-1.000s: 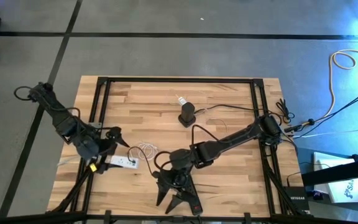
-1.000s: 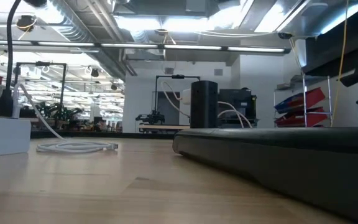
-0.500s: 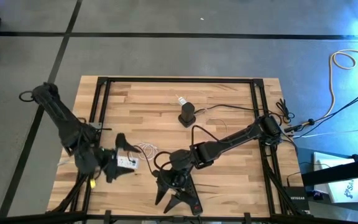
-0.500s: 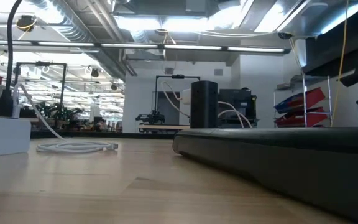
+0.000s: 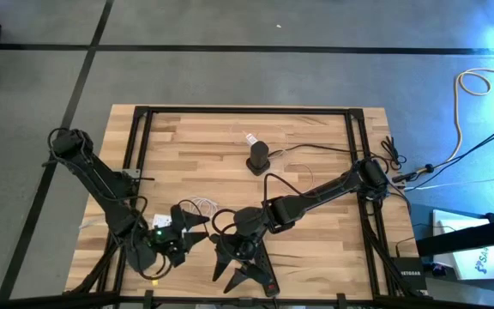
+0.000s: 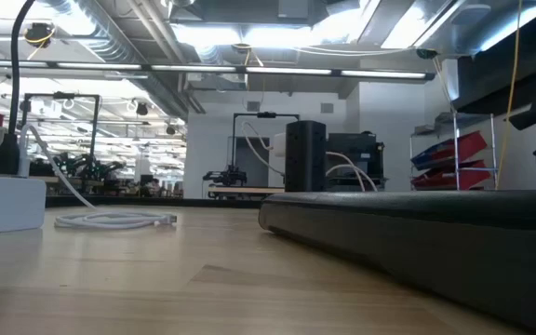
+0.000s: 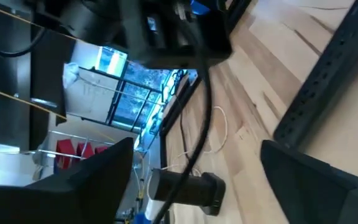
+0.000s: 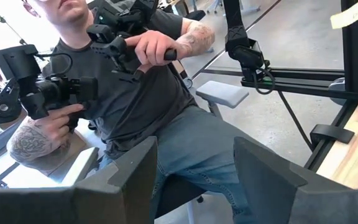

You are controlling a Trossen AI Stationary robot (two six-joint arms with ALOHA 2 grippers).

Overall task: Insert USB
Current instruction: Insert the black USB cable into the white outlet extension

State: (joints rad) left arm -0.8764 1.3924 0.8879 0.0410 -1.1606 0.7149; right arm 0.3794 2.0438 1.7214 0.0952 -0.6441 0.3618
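Observation:
A white block (image 6: 6, 203) sits on the wooden table at the left of the low view. A coiled white cable (image 6: 114, 221) lies beside it, its plug end (image 6: 168, 220) on the wood. The coil (image 5: 201, 206) also shows in the high view. A black cylinder (image 5: 258, 160) with a white piece (image 5: 249, 137) beside it stands farther back. My left gripper (image 5: 197, 230) hovers near the coil, open, with nothing between its fingers (image 7: 92, 180). My right gripper (image 5: 240, 273) stays at the near edge, open and empty, its fingers (image 8: 129, 180) facing off the table.
The black frame rails (image 5: 141, 129) run along the table's sides. My right arm (image 5: 316, 193) crosses the table's middle. A dark long shape (image 6: 417, 233) fills the low view's right. A person (image 8: 135, 81) sits beyond the near edge, holding handles.
My left gripper has swung from the table's left side toward the near edge and the right, passing over the white block. It has stayed at about the same height, and its wrist has rolled. It now points toward my right arm. The cable and block lie as before.

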